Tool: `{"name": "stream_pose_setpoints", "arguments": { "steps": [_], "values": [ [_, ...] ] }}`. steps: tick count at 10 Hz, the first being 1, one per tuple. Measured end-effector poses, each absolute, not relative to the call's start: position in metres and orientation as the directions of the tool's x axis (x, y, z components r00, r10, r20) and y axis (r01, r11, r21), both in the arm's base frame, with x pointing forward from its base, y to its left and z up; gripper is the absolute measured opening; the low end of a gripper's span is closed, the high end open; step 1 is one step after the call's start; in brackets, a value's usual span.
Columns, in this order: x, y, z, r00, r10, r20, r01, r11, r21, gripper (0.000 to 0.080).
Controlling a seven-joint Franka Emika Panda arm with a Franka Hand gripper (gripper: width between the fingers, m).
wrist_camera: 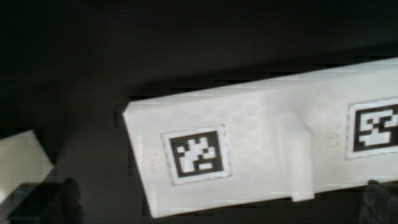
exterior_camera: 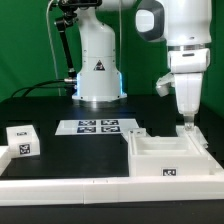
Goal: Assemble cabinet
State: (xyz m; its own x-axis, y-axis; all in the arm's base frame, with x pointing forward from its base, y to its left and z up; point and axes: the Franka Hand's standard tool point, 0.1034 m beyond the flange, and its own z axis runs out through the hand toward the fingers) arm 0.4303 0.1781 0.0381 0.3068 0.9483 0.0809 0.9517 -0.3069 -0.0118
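Note:
The cabinet [exterior_camera: 170,158] is a white open box with a black-and-white tag on its front wall; it sits at the exterior view's right. My gripper [exterior_camera: 187,124] hangs straight down over a white panel behind the cabinet's far right corner, with its fingertips just above that panel. In the wrist view a white tagged panel of the cabinet [wrist_camera: 267,115] lies tilted below my gripper [wrist_camera: 217,205]. The dark fingers [wrist_camera: 54,200] stand wide apart at the frame's edges, open and holding nothing.
A small white tagged cube [exterior_camera: 20,138] stands at the exterior view's left. The marker board [exterior_camera: 98,126] lies in front of the robot's base [exterior_camera: 98,70]. A long white bar [exterior_camera: 60,187] runs along the front. A pale surface [wrist_camera: 18,160] shows at the wrist view's edge.

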Motion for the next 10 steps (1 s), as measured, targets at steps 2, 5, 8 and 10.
{"name": "stream_pose_setpoints", "arguments": {
  "steps": [2, 5, 8, 10],
  "values": [
    [0.426, 0.185, 0.03, 0.307, 0.947, 0.092, 0.952, -0.307, -0.016, 0.0796],
    [0.421, 0.187, 0.02, 0.308, 0.946, 0.101, 0.951, -0.307, -0.021, 0.0796],
    [0.42, 0.185, 0.019, 0.311, 0.945, 0.1, 0.95, -0.31, -0.022, 0.066],
    [0.419, 0.185, 0.018, 0.311, 0.945, 0.099, 0.95, -0.31, -0.025, 0.051]
  ]
}}
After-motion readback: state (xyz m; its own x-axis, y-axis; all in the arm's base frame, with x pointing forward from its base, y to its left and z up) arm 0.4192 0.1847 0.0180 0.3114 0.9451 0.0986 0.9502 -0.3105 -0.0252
